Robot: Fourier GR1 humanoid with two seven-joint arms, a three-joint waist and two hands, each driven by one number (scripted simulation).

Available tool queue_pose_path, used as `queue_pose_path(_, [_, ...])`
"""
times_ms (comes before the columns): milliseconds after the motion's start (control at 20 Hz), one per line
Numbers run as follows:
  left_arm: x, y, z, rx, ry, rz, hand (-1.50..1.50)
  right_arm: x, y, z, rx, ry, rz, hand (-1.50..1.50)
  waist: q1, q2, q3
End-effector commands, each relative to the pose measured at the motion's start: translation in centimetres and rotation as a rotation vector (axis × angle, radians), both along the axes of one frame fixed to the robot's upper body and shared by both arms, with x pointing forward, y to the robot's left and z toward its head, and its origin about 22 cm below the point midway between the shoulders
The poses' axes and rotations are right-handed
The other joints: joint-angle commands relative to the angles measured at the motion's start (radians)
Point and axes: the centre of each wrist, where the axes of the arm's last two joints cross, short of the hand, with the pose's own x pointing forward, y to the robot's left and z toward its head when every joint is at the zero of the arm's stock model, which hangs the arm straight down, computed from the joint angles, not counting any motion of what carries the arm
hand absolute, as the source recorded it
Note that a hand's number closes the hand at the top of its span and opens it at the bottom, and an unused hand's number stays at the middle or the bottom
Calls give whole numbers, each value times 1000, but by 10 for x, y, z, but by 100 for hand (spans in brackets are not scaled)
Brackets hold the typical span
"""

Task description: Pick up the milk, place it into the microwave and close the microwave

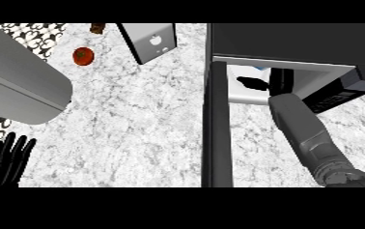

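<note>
The microwave (285, 39) stands at the back right, and its dark door (217, 126) swings out toward me, open. My right forearm reaches into the cavity. Inside, my right hand (280, 80) curls round the milk (261, 68), with the thumb to its left and the fingers to its right. Only a small white and blue patch of the carton shows past the hand. My left hand (14, 158) rests open at the lower left edge, fingers up, far from the microwave.
A grey box with an apple mark (151, 42) stands at the back centre. A red tomato (83, 55) and a small brown item (98, 28) lie back left. A large grey rounded body (28, 88) fills the left side of the marble counter (135, 126).
</note>
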Motion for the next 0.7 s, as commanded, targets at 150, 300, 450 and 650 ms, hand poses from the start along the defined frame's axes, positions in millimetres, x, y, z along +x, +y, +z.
queue_pose_path(150, [-20, -8, -8, 0, 20, 17, -150, -3, -4, -3, 68, -7, 71, -150, -26, -14, -2])
queue_pose_path(300, [-21, -10, -5, -2, 9, 14, -150, -21, 8, -28, 160, -9, 143, -150, -38, -18, -2])
queue_pose_path(450, [-38, -5, -3, 0, 25, 28, -150, -7, -5, -9, 204, 13, 207, -150, -50, -25, -3])
queue_pose_path(650, [-35, -9, 8, 11, 19, -27, -150, -40, -9, -47, 284, 0, 224, -150, -58, -26, -3])
